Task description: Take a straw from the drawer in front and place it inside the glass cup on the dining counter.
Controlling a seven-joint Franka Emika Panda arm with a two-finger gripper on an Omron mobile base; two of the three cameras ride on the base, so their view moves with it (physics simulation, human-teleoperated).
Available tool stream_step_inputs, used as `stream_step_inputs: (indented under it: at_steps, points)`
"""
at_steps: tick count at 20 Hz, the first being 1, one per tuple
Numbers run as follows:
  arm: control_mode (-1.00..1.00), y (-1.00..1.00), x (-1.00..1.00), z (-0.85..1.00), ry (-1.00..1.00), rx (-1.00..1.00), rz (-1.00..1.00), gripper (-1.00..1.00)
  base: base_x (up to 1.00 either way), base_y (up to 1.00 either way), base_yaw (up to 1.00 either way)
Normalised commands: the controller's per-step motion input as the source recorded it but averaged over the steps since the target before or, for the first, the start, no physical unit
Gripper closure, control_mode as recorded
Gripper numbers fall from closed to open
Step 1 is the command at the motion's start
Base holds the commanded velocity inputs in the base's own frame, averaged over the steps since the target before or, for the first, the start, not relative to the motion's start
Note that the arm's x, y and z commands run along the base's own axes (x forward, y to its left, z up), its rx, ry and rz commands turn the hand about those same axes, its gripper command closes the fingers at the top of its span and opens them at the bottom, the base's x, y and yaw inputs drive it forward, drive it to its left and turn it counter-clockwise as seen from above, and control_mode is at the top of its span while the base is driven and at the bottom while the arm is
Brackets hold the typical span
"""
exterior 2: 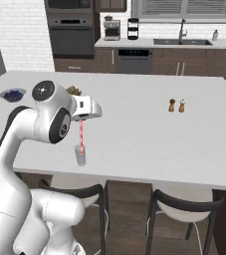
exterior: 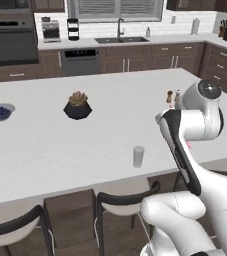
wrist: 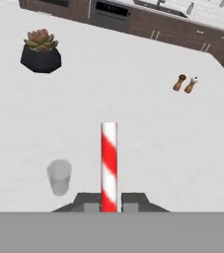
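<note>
White dining counter (exterior: 45, 150), dark kitchen cabinets (exterior: 150, 56)

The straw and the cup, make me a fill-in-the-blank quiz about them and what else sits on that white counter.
1. The hand is shut on the ____.
2. The straw has red and ____ stripes.
3. The glass cup stands on the dining counter near the edge with the ____.
4. The black pot holds a small ____.

Missing words: straw; white; chairs; plant
</note>
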Motion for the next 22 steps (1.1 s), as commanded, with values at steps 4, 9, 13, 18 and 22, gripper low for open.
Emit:
stream_step_inputs:
  at_steps: [4,9,13,18,22]
  points:
    - [1.00,0.00,0.00,0.00,0.00,0.00,0.00,1.00,0.49,0.51,-0.13]
    - [-1.00,0.00,0.04,0.50,-0.10,0.30,0.05,1.00,0.00,0.00,0.00]
    - [-1.00,-0.33,-0.08,0.39,-0.29,0.42,0.31,1.00,0.00,0.00,0.00]
    - [-1.00,-0.27,-0.08,0.04,-0.36,0.36,0.45,1.00,0.00,0.00,0.00]
    - [-1.00,-0.02,0.07,-0.15,-0.21,0.21,0.45,1.00,0.00,0.00,0.00]
